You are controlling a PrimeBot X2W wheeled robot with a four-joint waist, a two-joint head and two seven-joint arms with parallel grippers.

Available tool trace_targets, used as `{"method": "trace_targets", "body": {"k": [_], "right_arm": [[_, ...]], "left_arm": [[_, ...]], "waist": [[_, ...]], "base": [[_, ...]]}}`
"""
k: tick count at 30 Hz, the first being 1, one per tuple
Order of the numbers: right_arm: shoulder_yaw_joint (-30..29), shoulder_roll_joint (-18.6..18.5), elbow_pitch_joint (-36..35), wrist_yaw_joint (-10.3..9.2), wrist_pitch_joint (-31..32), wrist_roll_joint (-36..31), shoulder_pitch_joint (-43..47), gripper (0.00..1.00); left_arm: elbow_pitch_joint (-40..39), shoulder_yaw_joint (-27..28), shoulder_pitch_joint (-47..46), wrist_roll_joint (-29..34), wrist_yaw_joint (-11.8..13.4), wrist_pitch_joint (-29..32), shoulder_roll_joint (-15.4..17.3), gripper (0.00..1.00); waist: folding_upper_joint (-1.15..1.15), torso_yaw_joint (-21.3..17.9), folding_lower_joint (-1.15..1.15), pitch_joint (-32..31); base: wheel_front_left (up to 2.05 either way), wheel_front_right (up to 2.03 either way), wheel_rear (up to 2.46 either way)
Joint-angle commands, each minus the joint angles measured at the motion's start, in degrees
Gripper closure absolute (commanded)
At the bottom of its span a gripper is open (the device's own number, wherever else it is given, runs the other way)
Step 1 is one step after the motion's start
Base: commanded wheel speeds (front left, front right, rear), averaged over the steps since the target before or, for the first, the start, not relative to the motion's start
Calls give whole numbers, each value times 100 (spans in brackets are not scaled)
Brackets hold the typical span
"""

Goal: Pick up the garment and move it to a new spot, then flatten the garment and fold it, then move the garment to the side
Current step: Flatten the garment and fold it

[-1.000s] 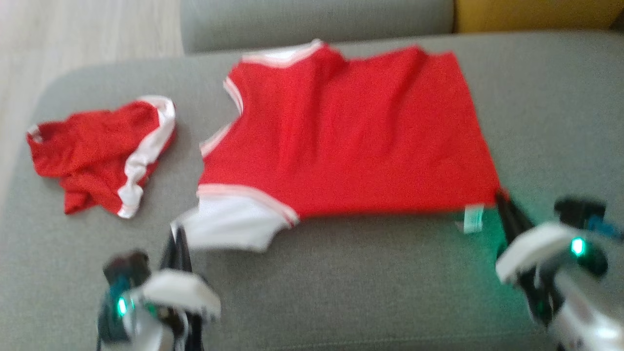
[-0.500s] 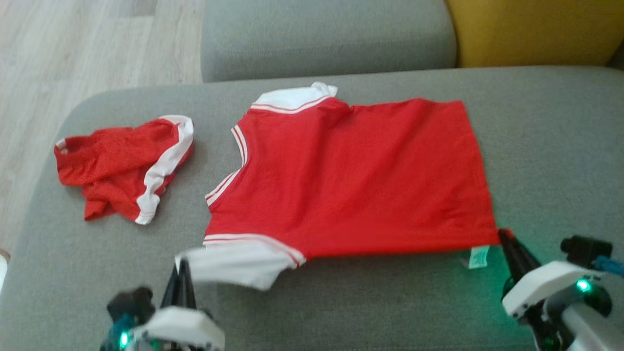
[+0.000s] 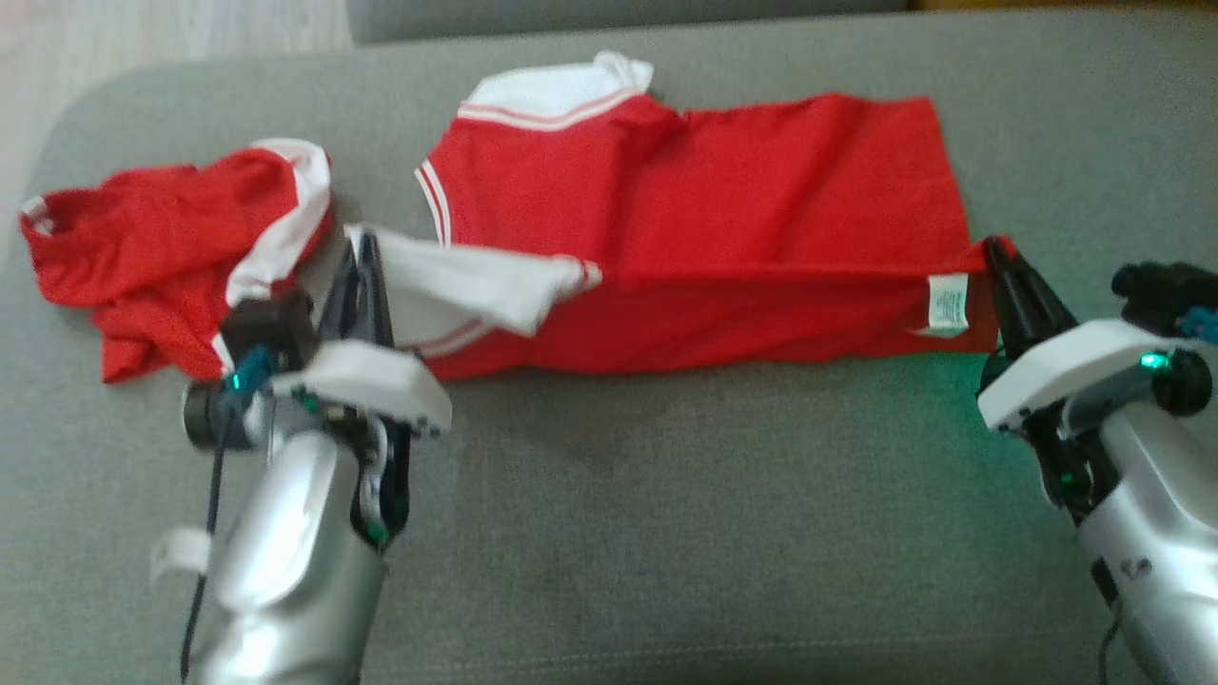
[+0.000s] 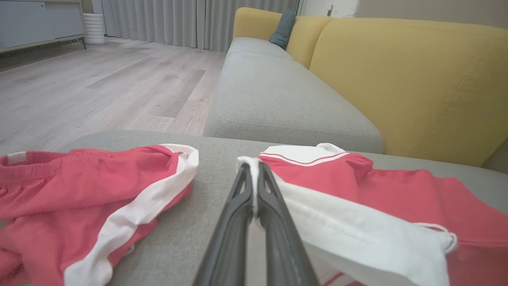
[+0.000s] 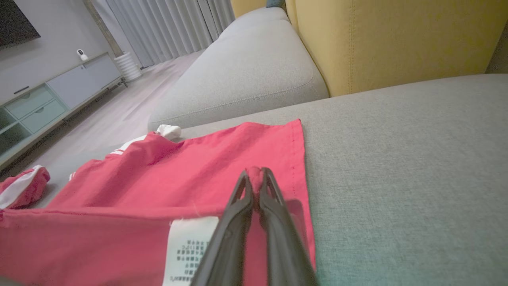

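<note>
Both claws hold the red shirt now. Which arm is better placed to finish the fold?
Left, I think, slightly. The left claw, shut on the white sleeve, has it already over the red shirt. The right claw grips the hem corner at the shirt's outer edge.

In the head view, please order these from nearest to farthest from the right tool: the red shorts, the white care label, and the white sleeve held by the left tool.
1. The care label: just left of the right tool.
2. The white sleeve: across the shirt, in the left tool.
3. The red shorts: farthest left, beyond the left tool.
</note>
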Motion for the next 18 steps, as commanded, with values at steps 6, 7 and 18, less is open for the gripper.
{"method": "trace_targets", "body": {"k": [6,7,18], "right_arm": [[58,-11,349,37,-223,-227,-613,100],[58,-11,349,37,-223,-227,-613,100],[82,156,612,37,-598,-209,-934,0]], "left_arm": [[210,36,-1036,112,34,-70,89,100],[210,36,-1036,112,34,-70,89,100],[537,-42,-1076,-141,282,-70,89,0]], "waist": [[0,-36,0,651],[0,-36,0,651],[0,-20,0,865]], "base": [[0,0,0],[0,0,0],[0,0,0]]}}
